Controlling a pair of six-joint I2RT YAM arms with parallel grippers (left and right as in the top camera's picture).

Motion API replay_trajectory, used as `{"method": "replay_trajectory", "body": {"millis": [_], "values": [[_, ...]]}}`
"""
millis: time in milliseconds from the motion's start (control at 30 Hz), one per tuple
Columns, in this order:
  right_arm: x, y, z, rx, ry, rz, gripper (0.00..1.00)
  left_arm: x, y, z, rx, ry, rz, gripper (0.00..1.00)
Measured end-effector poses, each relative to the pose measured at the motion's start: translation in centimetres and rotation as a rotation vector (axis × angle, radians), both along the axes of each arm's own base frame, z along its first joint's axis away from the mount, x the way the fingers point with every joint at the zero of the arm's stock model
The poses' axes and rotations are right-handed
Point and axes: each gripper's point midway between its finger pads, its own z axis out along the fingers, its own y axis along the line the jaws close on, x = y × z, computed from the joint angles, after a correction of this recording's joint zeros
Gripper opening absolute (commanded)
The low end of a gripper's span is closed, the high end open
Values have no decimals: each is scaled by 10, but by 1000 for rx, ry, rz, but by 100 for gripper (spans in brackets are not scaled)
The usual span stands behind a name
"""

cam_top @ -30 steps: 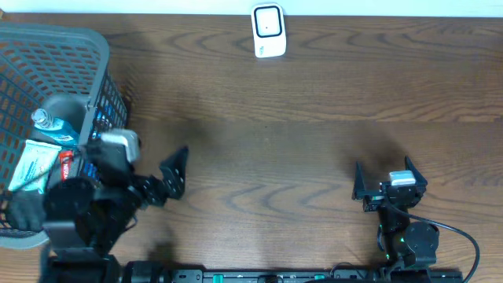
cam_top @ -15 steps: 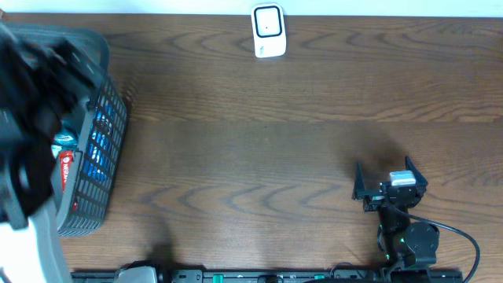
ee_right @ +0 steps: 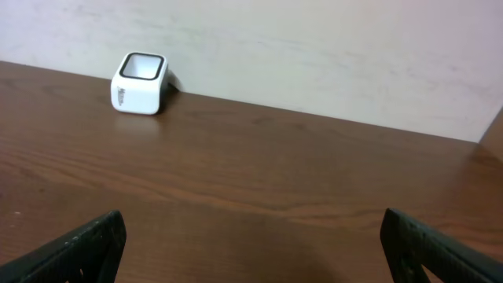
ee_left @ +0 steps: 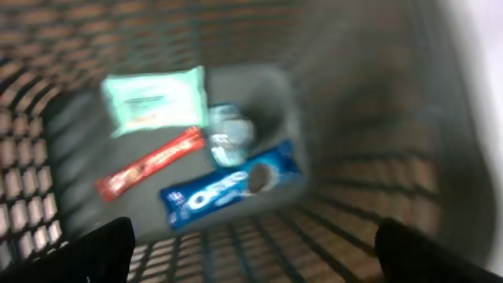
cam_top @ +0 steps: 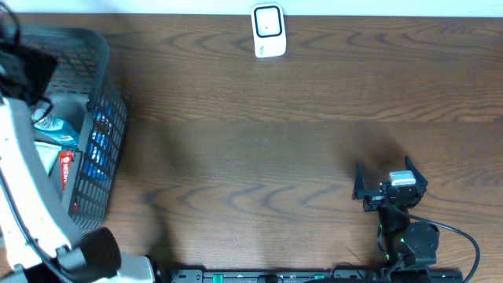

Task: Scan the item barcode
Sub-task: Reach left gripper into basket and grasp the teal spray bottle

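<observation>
The grey mesh basket [cam_top: 86,47] stands at the table's left edge. In the left wrist view several items lie on its floor: a mint-green wipes pack [ee_left: 155,101], a red bar [ee_left: 149,163], a blue Oreo pack [ee_left: 232,185] and a clear bottle [ee_left: 230,135]. My left gripper [ee_left: 255,255] hovers open above them, well clear and holding nothing; the view is motion-blurred. The white barcode scanner [cam_top: 268,31] stands at the far middle edge and also shows as the scanner [ee_right: 140,82] in the right wrist view. My right gripper [cam_top: 387,174] rests open and empty near the front right.
My left arm's white link [cam_top: 23,181] crosses over the basket's near side and hides part of it. Brown wooden table [cam_top: 259,141] stretches between basket and right arm. A pale wall [ee_right: 314,47] rises behind the scanner.
My left arm has swung sideways from above the table beside the basket to above the basket's inside, gripper still open. The right arm has not moved.
</observation>
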Motion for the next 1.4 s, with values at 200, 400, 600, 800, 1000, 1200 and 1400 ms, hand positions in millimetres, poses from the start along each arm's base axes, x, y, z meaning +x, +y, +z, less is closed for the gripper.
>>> {"method": "replay_trajectory", "body": {"millis": [200, 400, 600, 800, 1000, 1200, 1400], "values": [[0, 0, 0, 0, 0, 0, 99, -15, 37, -48, -181, 91, 135, 98], [0, 0, 0, 0, 0, 0, 99, -5, 46, -82, -276, 137, 141, 98], [0, 0, 0, 0, 0, 0, 99, 5, 49, -95, -297, 148, 121, 98], [0, 0, 0, 0, 0, 0, 99, 14, 54, -123, -324, 200, 105, 98], [0, 0, 0, 0, 0, 0, 99, 26, 61, -165, -367, 272, 86, 98], [0, 0, 0, 0, 0, 0, 99, 28, 61, -189, -403, 323, 72, 80], [0, 0, 0, 0, 0, 0, 99, 26, 57, -189, -414, 339, 55, 44]]}}
